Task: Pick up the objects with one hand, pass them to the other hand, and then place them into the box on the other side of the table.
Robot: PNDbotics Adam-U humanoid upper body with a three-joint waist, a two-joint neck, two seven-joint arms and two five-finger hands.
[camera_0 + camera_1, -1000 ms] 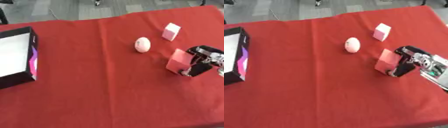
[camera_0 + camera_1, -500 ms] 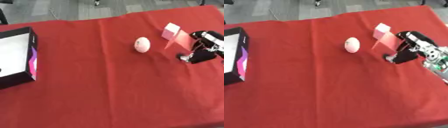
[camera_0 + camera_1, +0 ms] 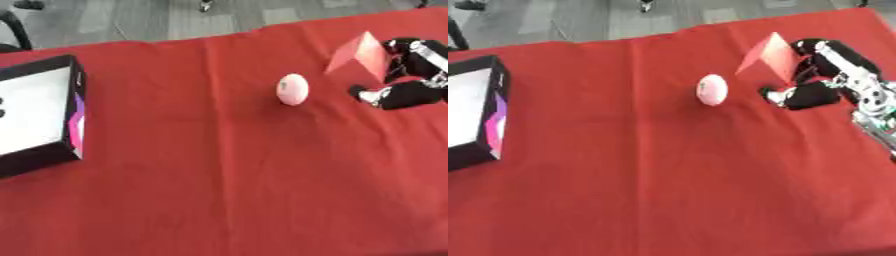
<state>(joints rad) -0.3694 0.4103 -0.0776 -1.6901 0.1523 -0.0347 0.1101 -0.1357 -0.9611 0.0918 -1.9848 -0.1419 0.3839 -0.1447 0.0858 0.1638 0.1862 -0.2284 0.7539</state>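
My right hand (image 3: 820, 75) grasps the pink box (image 3: 770, 56), so I'd lift it level toward centre for the left hand's takeover.

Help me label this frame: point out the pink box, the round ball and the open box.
pink box (image 3: 770, 56), right eye view, its broad face.
round ball (image 3: 292, 89), left eye view, its middle.
open box (image 3: 72, 112), left eye view, its right wall.
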